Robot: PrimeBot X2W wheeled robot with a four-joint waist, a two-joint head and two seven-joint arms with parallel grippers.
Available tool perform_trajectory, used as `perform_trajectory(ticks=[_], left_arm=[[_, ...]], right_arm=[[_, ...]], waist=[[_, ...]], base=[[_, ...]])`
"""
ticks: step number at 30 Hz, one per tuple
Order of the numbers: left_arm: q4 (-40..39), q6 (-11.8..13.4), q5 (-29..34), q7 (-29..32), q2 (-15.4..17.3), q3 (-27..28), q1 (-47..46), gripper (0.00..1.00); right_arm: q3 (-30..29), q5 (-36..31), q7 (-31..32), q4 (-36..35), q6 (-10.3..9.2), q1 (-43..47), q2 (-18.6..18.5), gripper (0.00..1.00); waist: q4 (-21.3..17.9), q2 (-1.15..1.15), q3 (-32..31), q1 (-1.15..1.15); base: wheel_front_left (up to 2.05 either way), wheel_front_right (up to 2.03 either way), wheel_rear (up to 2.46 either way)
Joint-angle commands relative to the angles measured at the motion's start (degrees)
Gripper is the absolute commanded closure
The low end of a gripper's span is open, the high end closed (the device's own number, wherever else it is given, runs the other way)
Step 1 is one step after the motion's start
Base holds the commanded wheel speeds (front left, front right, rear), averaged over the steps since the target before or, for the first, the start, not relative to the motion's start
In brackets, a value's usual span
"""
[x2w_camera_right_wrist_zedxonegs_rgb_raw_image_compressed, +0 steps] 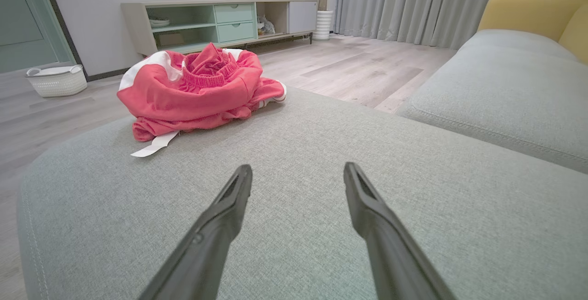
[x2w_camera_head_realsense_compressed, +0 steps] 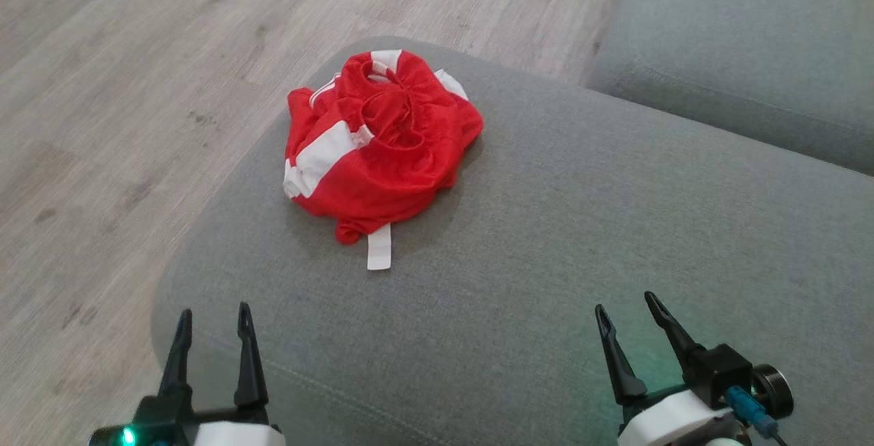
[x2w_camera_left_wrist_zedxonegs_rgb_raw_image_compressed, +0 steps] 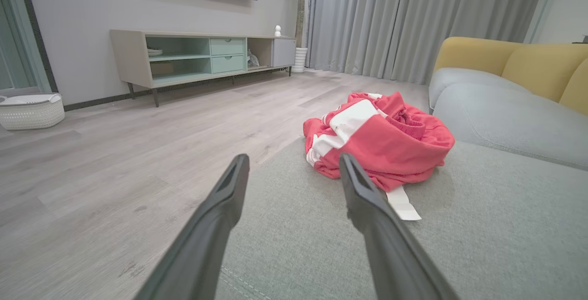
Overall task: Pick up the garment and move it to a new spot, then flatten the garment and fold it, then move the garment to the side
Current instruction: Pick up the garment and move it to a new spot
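**Lying crumpled near the far-left corner of the seat: garment unheld, both grippers released**

The garment is red with white panels. It rests in a bunched heap on the grey seat cushion, close to the rounded corner at the cushion's far left, just beside the edge that drops to the wood-look floor. A gathered band shows at the top of the heap. This may be an elastic waistband, but the folds hide the cut of the piece, so its type cannot be confirmed. A white strip trails from the near edge of the heap and lies flat on the cushion.

The left gripper sits at the near-left edge of the cushion, fingers spread and pointing toward the heap, with nothing between them. It is well apart from the fabric.

The right gripper sits over the near-right part of the cushion, fingers likewise spread and holding nothing. It is farther from the garment than the left one.

A second grey cushion lies beyond a gap at the far right. In the left wrist view, a low cabinet stands against the wall, with a white basket on the floor to its left.
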Motion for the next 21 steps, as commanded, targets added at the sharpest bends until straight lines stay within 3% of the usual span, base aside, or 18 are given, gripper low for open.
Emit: perform_trajectory(ticks=[1,9,12,17,21], left_arm=[[-2.60,0.49,0.17,-0.71,-0.02,2.17,-2.79,0.00],[-4.70,-3.92,3.29,-0.71,0.87,2.26,-12.65,0.00],[-2.92,-5.54,3.33,-0.71,1.66,2.70,-19.25,0.00],[2.34,-7.17,3.87,-0.71,2.78,2.70,-31.75,0.00],[11.78,-8.41,4.22,-0.70,3.79,1.55,-41.29,0.00]], right_arm=[[1.01,-0.51,-0.69,-1.37,0.43,-2.68,-0.56,0.00],[-2.52,-2.76,-0.69,-2.96,0.43,0.26,-0.56,0.00],[-3.73,-4.60,-0.69,-4.64,0.43,0.57,-1.11,0.00],[-4.10,-6.19,-0.69,-6.39,0.43,-1.83,-4.96,0.00],[-3.87,-6.72,-0.69,-7.13,0.43,-3.26,-8.10,0.00]], waist=[[0.64,0.00,0.66,-0.01],[2.52,0.00,2.82,-0.01],[1.74,0.00,6.48,-0.01],[-0.93,0.00,12.94,-0.01],[-2.71,0.00,16.82,-0.01]], base=[[0.00,0.00,0.00],[0.00,0.00,0.00],[0.00,0.00,0.00],[0.00,0.00,0.00],[0.00,0.00,0.00]])
